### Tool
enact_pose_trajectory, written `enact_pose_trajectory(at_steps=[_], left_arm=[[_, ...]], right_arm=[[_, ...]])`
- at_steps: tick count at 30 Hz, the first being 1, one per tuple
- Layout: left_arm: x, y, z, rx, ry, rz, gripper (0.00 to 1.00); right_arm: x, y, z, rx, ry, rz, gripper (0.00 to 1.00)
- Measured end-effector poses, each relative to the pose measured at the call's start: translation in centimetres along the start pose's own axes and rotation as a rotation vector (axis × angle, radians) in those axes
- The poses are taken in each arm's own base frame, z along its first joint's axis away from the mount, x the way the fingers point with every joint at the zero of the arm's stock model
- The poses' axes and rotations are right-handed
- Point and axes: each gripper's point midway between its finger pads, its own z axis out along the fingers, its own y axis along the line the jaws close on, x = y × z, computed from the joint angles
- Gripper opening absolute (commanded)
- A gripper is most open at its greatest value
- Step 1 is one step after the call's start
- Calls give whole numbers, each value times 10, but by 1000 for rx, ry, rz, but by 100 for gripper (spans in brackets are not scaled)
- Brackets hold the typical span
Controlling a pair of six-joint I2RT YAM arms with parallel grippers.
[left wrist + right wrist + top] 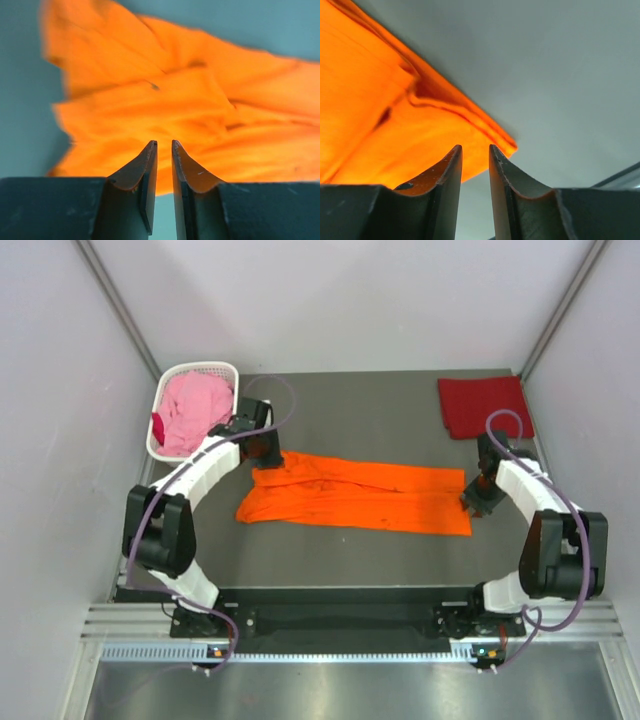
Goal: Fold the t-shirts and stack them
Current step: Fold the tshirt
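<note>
Left tool (265,452) is hovering at one end of the orange shirt (355,495), right tool (476,500) at the opposite end. Both are standing slightly apart, gripping nothing, probably placed for the next fold. That shirt is lying as a long band on the counter (370,410). Beyond it, the dark red shirt (485,407) is lying folded and the pink shirt (190,408) is waiting in the basket (228,370). No writing is showing.

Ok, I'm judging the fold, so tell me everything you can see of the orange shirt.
The orange shirt is bright, soft, creased cloth, folded into a long layered band lying flat across the table. Its left end is wider and uneven. The left claw is by its left end, the right claw by its right, jaws apart, neither gripping it.
</note>
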Motion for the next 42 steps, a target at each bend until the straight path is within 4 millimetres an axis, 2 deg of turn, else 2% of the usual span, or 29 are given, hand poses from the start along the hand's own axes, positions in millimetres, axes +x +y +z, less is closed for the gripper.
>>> enact_pose_trajectory(at_steps=[3, 5, 11, 18, 22, 34, 38, 42], left_arm=[[24, -16, 9, 61, 59, 2, 23], [34, -18, 17, 60, 88, 1, 23], [51, -1, 49, -22, 145, -23, 23], [52, 32, 65, -146, 144, -54, 23], [51, 47, 70, -188, 141, -80, 23], [44, 61, 72, -230, 123, -123, 23], [44, 61, 72, -232, 121, -130, 23], [44, 61, 72, -234, 120, -137, 23]], right_arm=[[23, -2, 8, 26, 66, 30, 30], [29, -1, 12, 38, 91, 53, 31], [32, -1, 21, 67, 98, 123, 33], [41, -13, 35, 107, 85, 157, 26], [39, -12, 36, 102, 71, 159, 0], [37, -26, 30, 72, -32, 184, 0], [36, -26, 29, 64, -38, 172, 8], [39, -25, 31, 63, -19, 158, 9]])
